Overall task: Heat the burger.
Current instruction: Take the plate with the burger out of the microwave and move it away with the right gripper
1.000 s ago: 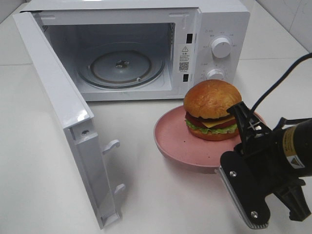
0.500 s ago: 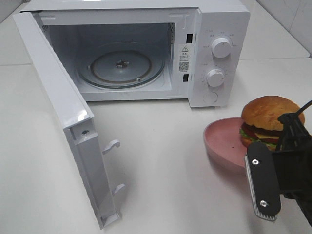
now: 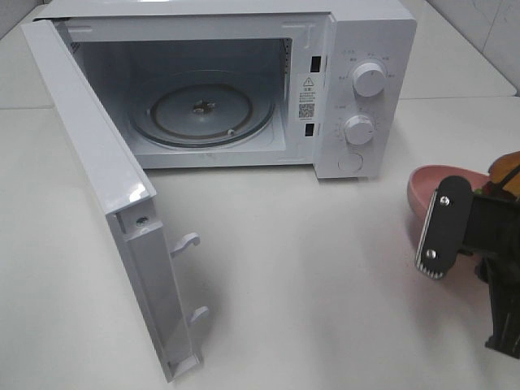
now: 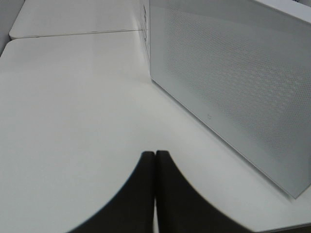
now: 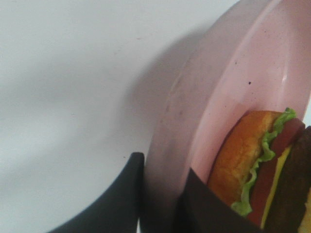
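- The burger sits on the pink plate, and the plate now hangs at the far right edge of the high view, at about 3 o'clock.
- In the high view only a tiny bit of golden bun peeks out behind the black arm.
- One second ago the plate sat right in front of the microwave, below its knobs. Half a second ago it was farther right. Now it is almost out of the picture.
- So the burger is going away from the oven, not into it. To me that means the heating is over, and the burger has already come off the glass tray.
- The right gripper pinches the plate rim, one dark finger on each side of the edge. It holds the plate, not the burger.
- The plate looks tipped in the wrist view, so I think the burger could slide.
- The microwave door stands wide open at 9 o'clock, same as before, and the inside has no food in it.
- The left gripper has its two fingers pressed together with nothing between them. It rests near the outside of the door.
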Available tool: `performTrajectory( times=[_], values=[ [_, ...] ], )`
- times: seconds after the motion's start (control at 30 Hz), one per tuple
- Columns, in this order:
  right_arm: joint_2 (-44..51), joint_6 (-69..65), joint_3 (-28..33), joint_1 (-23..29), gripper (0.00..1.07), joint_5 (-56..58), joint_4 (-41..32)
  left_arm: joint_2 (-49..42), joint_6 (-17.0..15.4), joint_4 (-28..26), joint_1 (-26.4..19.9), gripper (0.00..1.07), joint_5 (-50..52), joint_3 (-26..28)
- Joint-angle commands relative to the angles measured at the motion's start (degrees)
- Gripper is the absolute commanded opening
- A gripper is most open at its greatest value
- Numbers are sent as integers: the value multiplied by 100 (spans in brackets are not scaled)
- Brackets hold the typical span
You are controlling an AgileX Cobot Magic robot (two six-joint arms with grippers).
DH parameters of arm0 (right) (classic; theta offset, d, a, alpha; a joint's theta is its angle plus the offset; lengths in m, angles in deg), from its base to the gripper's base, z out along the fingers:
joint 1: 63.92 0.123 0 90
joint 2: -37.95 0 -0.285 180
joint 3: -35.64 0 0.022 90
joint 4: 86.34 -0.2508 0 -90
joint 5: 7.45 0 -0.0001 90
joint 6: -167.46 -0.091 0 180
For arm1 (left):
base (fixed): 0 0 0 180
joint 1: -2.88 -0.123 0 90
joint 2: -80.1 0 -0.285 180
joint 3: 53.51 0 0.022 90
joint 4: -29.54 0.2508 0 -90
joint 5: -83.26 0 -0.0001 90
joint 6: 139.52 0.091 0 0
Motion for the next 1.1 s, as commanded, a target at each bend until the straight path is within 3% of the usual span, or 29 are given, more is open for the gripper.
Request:
performTrajectory(
  times=[0.03,0.2,0.4,0.83,0.9,0.97,1.07,1.1],
  values=[
    [-269,-309,-458,-327,0,218,395,-115,-52,0,-11,0,52,-17],
    [-957,-361,-934,-756,0,395,390,-115,-52,0,-11,0,52,-17],
    [-1856,-773,-1318,-785,0,367,355,-115,-52,0,-11,0,52,-17],
    [-2498,-1856,-1450,-785,3,430,229,-115,-52,0,-11,0,52,-17],
    [-2498,-1856,-1450,-785,6,413,120,-115,-52,0,-11,0,52,-17],
    [-2498,-1662,-1450,-785,18,367,-212,-115,-52,0,-11,0,52,-17],
    [-2498,-1604,-1450,-785,22,338,-286,-115,-52,0,-11,0,52,-17],
    [-2498,-1455,-1450,-785,33,315,-464,-115,-52,0,-11,0,52,-17]
  ],
)
